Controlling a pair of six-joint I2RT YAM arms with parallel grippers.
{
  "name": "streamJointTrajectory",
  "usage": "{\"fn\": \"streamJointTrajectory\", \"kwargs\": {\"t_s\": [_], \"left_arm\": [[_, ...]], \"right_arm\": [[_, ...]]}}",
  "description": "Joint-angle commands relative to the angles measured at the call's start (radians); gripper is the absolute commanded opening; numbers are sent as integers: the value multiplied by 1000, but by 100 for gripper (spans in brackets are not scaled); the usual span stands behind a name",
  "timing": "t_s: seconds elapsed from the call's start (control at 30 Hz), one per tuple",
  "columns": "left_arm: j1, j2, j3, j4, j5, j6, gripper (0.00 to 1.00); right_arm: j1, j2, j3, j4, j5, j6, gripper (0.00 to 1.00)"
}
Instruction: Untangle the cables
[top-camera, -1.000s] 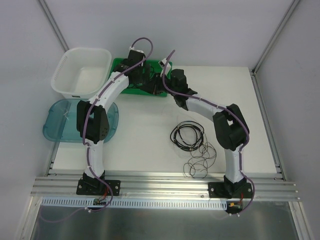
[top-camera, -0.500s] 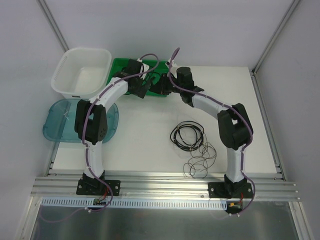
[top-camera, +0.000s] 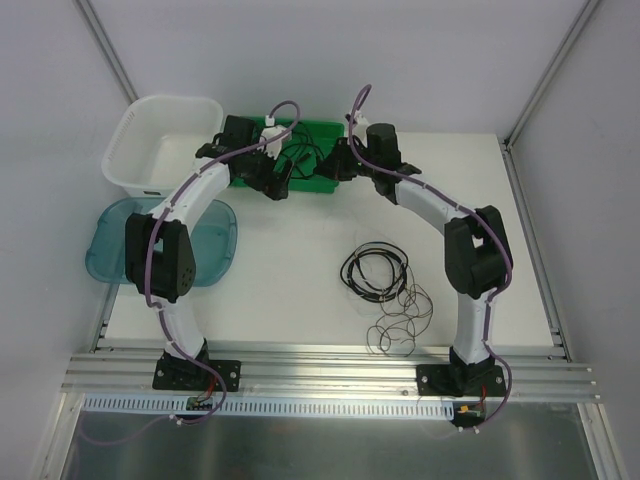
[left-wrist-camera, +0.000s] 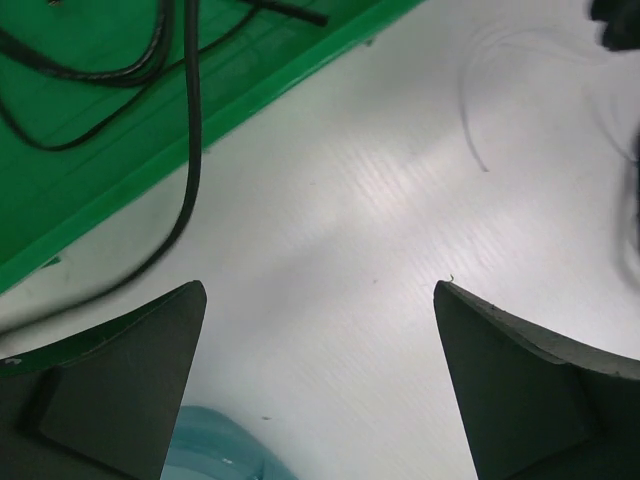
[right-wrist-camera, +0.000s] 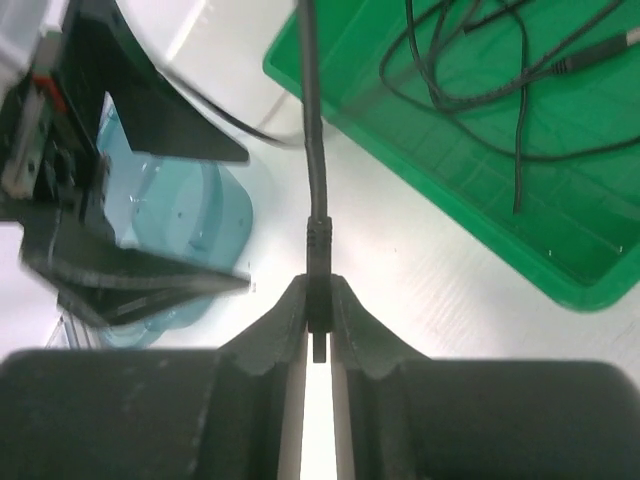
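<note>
i am keeping the right claw (right-wrist-camera: 318, 296) clamped on the plug end of a black cable (right-wrist-camera: 317, 180), and the cord is running straight away from the fingers toward the near rim of the green tray (right-wrist-camera: 440, 170). the left claw (left-wrist-camera: 318, 292) is hanging with its fingers wide apart and nothing between them, well above the table (top-camera: 290, 290) just beside the tray's edge. from that wrist view a black cord is draping over the rim and hanging in the air above the table; i am judging it to be the same one i am gripping, but i cannot be sure.

as for progress, i am reading this as partway. a black coil (top-camera: 346, 268) is lying on the table well apart from the tray, with a thin wire (top-camera: 400, 325) in loose loops just beside it. whether those two are crossing at their edges i cannot tell. inside the tray a tangle of black cables (right-wrist-camera: 480, 60) is lying with several strands crossing one another, so most of the sorting is waiting there. the cord in my grip is only partly out, with its far end hidden from me.
</note>
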Motion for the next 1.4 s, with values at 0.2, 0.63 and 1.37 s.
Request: {"fn": "streamJointTrajectory", "kwargs": {"t_s": [0.2,0.63,1.37], "left_arm": [[5,-116,9,50,404,51,99],[25,-286,-131,279,-101,-421,99],[-213,-685,-630,206,-238,-748,99]], "right_arm": [[-5,51,133,17,121,-11,1],[-7,235,305,30,300,81,24],[-19,-437,-142,-430,618,-186,99]]}}
